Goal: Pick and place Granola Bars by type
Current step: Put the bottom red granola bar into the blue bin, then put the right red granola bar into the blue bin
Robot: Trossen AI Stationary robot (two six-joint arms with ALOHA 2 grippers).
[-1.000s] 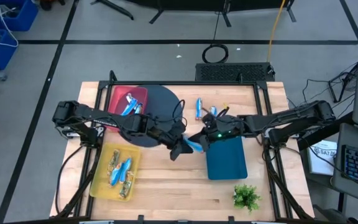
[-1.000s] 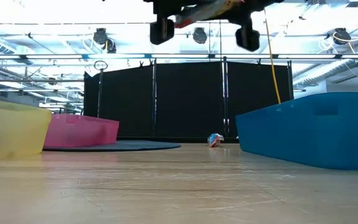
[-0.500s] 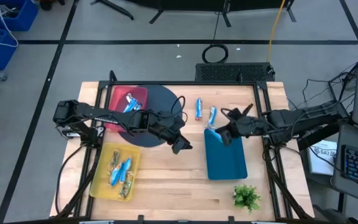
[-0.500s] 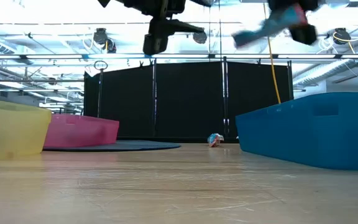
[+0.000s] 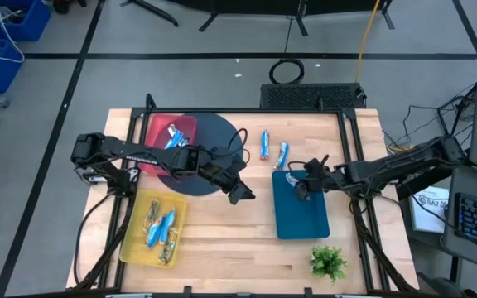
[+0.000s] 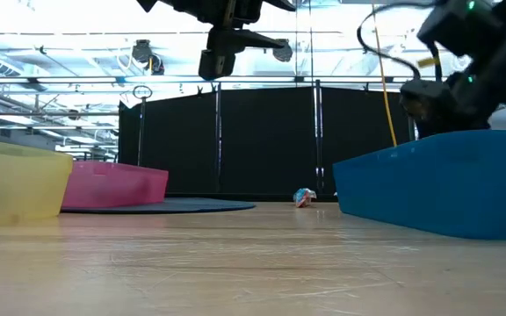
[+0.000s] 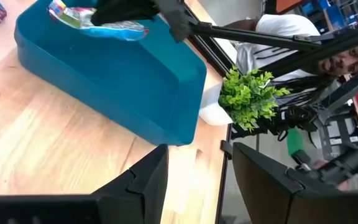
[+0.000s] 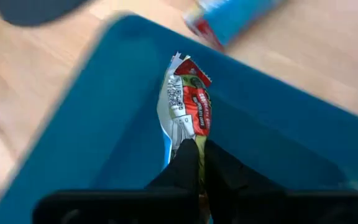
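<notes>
My right gripper (image 5: 299, 187) is shut on a blue and silver granola bar (image 8: 188, 112) with a red patch, over the far end of the blue bin (image 5: 301, 211). My left gripper (image 5: 240, 193) hangs open above the bare table's middle, left of that bin, its fingers (image 7: 194, 180) empty. Two more bars (image 5: 265, 145) (image 5: 281, 155) lie flat on the table beyond the bin. The red bin (image 5: 160, 128) holds more than one bar (image 5: 172, 136). The yellow bin (image 5: 139, 236) holds several bars (image 5: 160, 225). My right gripper pinches the bar (image 8: 182, 144) near its middle between its two fingers. The bar reaches forward past the fingertips, along the fingers' line, over the blue bin's inside (image 8: 123, 124). Whether either end (image 7: 67, 14) touches the bin, I cannot tell.
A black round mat (image 5: 209, 136) lies under the left arm beside the red bin. A small green plant (image 5: 328, 261) stands at the table's near right corner. A person (image 7: 291, 43) shows beyond the table's right side. Bare wood lies between the yellow and blue bins.
My right gripper has carried the bar away from my left gripper at the table's middle, toward the right edge, and has come down over the blue bin's far end. My left gripper has stayed near the middle.
</notes>
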